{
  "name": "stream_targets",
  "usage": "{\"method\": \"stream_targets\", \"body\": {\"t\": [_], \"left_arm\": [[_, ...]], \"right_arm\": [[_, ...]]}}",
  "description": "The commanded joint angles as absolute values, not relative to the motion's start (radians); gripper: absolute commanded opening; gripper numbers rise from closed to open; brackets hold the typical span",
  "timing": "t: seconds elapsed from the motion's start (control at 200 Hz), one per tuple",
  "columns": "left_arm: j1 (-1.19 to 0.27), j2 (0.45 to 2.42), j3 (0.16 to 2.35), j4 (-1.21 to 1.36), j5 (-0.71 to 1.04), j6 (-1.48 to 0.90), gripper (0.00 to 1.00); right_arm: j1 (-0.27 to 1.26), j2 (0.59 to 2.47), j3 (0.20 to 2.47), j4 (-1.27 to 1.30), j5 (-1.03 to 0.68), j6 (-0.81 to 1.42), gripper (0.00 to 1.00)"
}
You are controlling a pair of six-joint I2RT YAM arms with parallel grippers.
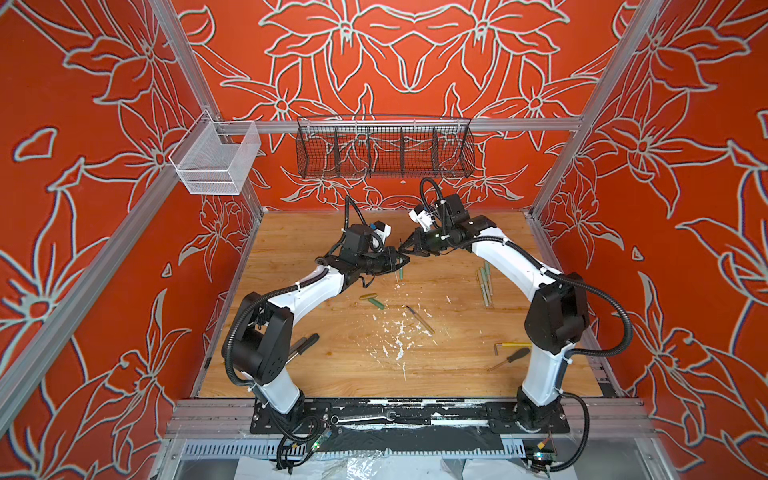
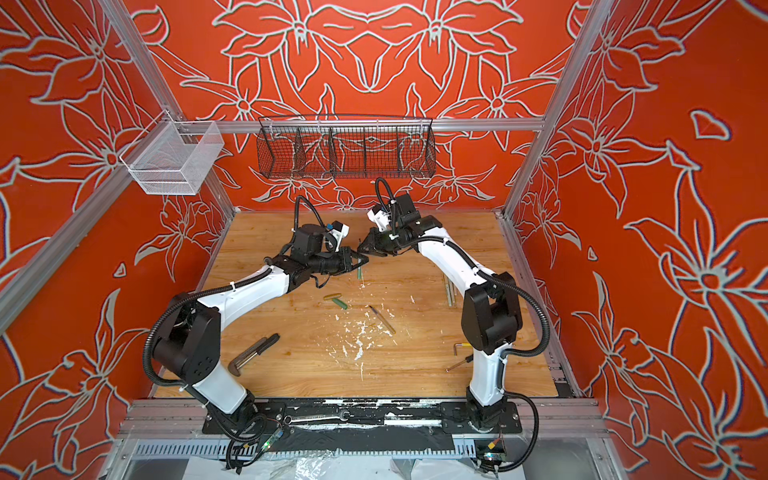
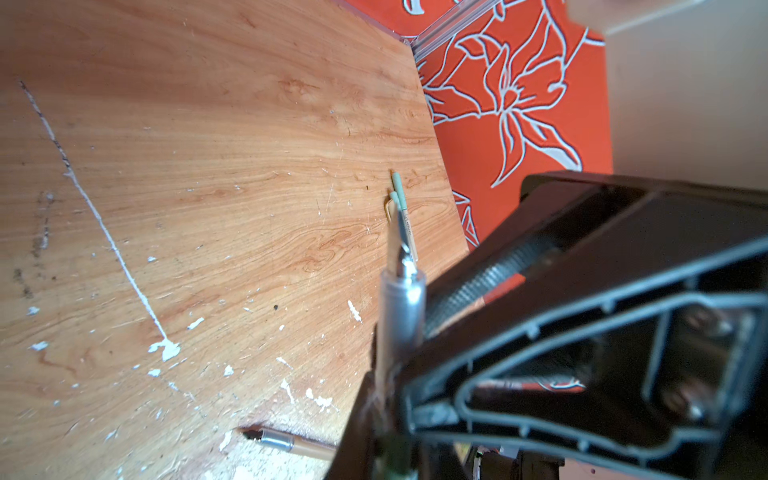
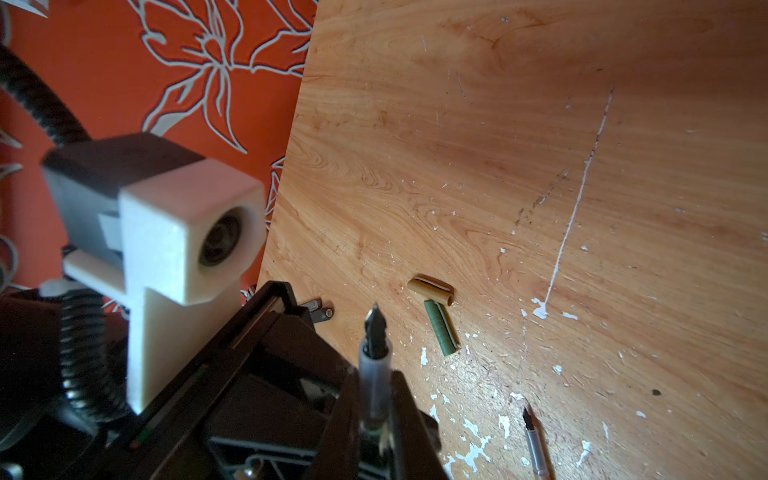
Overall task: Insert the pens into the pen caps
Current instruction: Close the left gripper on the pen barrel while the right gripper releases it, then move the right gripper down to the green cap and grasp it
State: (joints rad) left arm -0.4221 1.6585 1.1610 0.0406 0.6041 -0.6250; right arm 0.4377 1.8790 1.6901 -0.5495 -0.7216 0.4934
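Two robot arms meet tip to tip above the back middle of a wooden table (image 1: 316, 374), with a single pen between them. The left gripper (image 1: 404, 260) reaches in from the left with its jaws closed tight on the held pen (image 3: 402, 307). In the left wrist view the clear grip section and dark nib stick out past the jaws, and the dark green barrel runs back between them. In both top views the green barrel end shows just below the gripper tips, pointing toward the front of the table. The right gripper (image 1: 403, 248) comes in from the right and almost touches the left one. In the right wrist view its two dark fingers (image 4: 409, 415) stand close on either side of the same pen, nib pointing away. I cannot tell whether they are pressing on it or only just beside it. On the table, left of centre, a tan cap (image 4: 430, 291) and a green cap (image 4: 442, 334) lie end to end, touching or nearly so, well apart from both grippers. A loose pen (image 1: 420, 320) lies uncapped at an angle near the middle, among white flecks. A cluster of pens (image 1: 484, 282) with pale green ends lies side by side near the right arm.
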Motion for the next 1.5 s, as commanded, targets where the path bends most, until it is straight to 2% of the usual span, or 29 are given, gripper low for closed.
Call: {"method": "stream_targets", "body": {"t": [0.0,0.13,0.195,0.25,0.53,0.786,1.166,1.491], "left_arm": [[-0.43,1.638,1.186,-0.054,0.648,-0.588,0.0],[-0.43,1.599,1.169,-0.179,0.571,-0.571,0.0],[-0.43,1.573,1.165,-0.252,0.515,-0.562,0.0],[-0.43,1.547,1.158,-0.306,0.467,-0.554,0.0],[-0.425,1.422,1.071,-0.417,0.327,-0.565,0.0],[-0.421,1.329,0.993,-0.437,0.255,-0.528,0.0],[-0.387,1.18,0.886,-0.482,0.236,-0.402,0.0],[-0.317,1.037,0.728,-0.504,0.302,-0.264,0.0]], "right_arm": [[0.417,1.83,1.655,-0.451,-0.723,0.52,0.39],[0.4,1.804,1.618,-0.41,-0.758,0.488,0.79],[0.396,1.804,1.603,-0.408,-0.772,0.466,0.91],[0.393,1.81,1.6,-0.42,-0.781,0.458,0.95],[0.394,1.816,1.591,-0.536,-0.788,0.399,0.96],[0.421,1.85,1.607,-0.711,-0.678,0.296,0.96],[0.477,1.892,1.595,-0.77,-0.63,0.264,0.96],[0.528,2.027,1.715,-0.835,-0.612,0.232,0.93]]}}
